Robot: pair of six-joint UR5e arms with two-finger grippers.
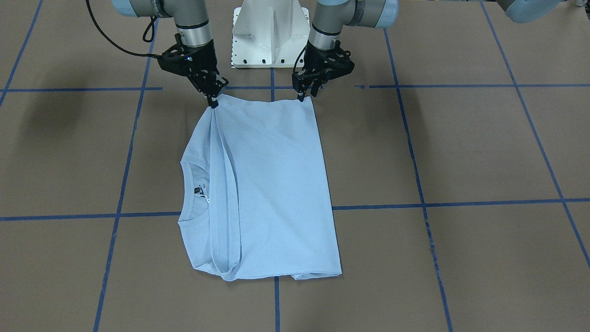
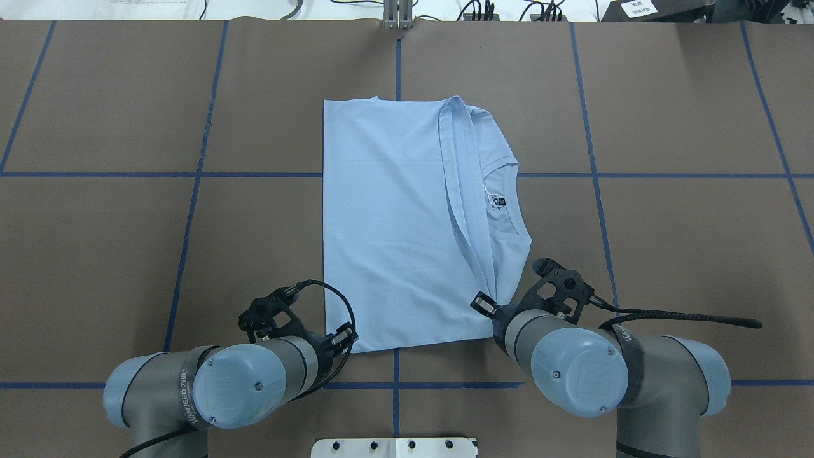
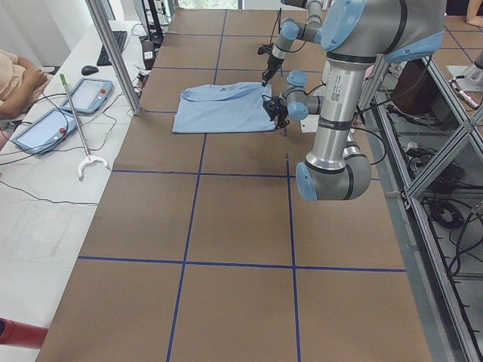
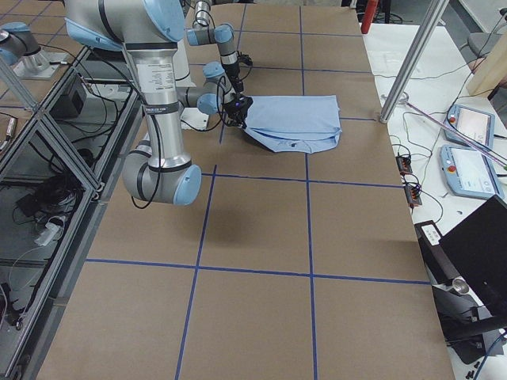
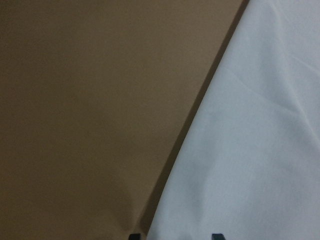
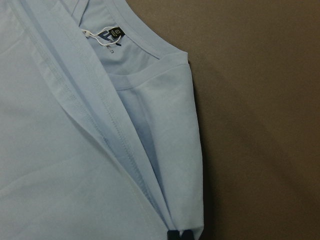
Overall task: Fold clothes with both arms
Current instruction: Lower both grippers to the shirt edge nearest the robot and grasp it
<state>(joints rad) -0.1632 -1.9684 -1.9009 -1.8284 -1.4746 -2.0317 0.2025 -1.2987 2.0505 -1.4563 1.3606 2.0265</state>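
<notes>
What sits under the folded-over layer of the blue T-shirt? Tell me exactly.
On the T-shirt, the collar and dark neck label peek out past the folded layer's hem. Everything else beneath that layer is covered and cannot be told.

Both arms are grey metal tubes with pale blue round joint caps. In the overhead view, the left arm [image 2: 254, 375] at lower left wears a black strap [image 2: 188, 381] with white lettering, and its cap shows small screws. The right arm [image 2: 575, 372] at lower right trails a black braided cable [image 2: 687, 316]. The left gripper [image 1: 306, 95] and right gripper [image 1: 214, 103] are black, angular two-finger units. At top centre of the front view, the white pedestal base [image 1: 271, 34] has a row of dark bolt holes.
</notes>
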